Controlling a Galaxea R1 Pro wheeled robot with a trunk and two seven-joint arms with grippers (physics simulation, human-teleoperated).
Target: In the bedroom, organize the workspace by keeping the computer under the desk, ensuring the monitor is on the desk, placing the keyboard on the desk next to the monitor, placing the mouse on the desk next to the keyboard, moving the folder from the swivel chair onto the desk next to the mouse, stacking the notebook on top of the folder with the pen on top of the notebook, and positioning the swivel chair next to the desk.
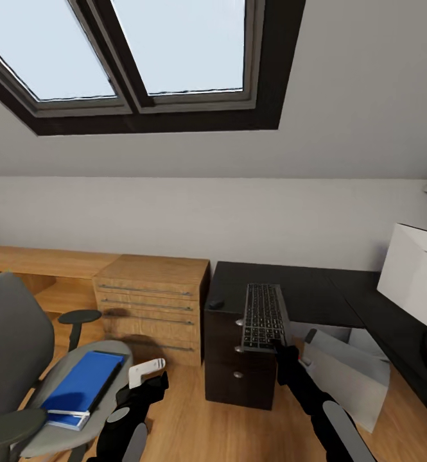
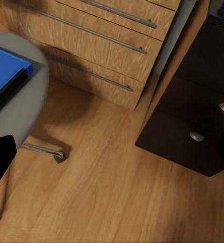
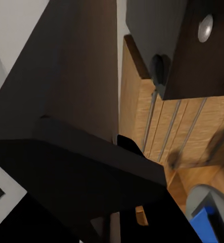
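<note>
Right gripper [image 1: 278,346] is closed on the near short edge of the keyboard [image 1: 263,316], holding it up slightly above the desk [image 1: 316,292] top. The keyboard is slim, long and grey with black keys, and overhangs the desk's front edge over the dark drawer unit [image 1: 235,366]. In the right wrist view the keyboard's flat dark underside [image 3: 76,172] sits right against the black finger.

Left gripper [image 1: 150,380] is low by the swivel chair [image 1: 20,359]; it has a small white piece at its tip, and whether it is open or closed can't be told.

The mouse [image 1: 216,303] is small, dark and rounded, at the desk's left front corner, just left of the keyboard. The desk top is glossy black and L-shaped. The monitor [image 1: 415,276] shows its white back at the right end of the desk. The computer [image 1: 351,375] is a light grey box on the floor under the desk.

The folder [image 1: 85,382] is bright blue, flat and rectangular, lying on the grey chair seat. The pen [image 1: 67,412] is a thin white stick across the folder's near end. Left of the desk stands a wooden drawer cabinet [image 1: 152,308] with metal bar handles. The floor is light wood.
</note>
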